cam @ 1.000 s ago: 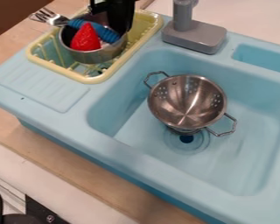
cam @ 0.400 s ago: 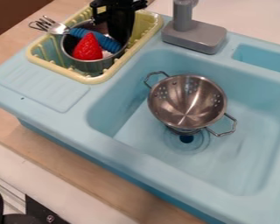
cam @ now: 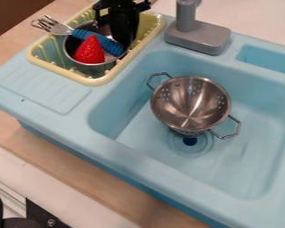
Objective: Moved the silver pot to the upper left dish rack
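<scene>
At the upper left, the black gripper (cam: 126, 32) hangs over the dish rack, shut on the right rim of the silver pot. The silver pot (cam: 92, 67) sits inside the yellow dish rack (cam: 92, 82), its opening facing up. In the pot lie a red strawberry (cam: 90, 51) and a fork with a blue handle (cam: 103, 41). The fork's metal tines stick out past the pot's left rim. The gripper covers part of the pot's right side, and the rack's front wall hides its base.
A metal colander (cam: 191, 104) with two handles stands in the blue sink basin (cam: 124, 122), beside the drain. Right of the rack rises the grey faucet (cam: 198, 35). A ridged blue drainboard (cam: 43, 89) lies in front of the rack.
The gripper and the pot have gone down together into the rack, shifting slightly right. The strawberry and fork moved along in the pot. The colander kept its place.
</scene>
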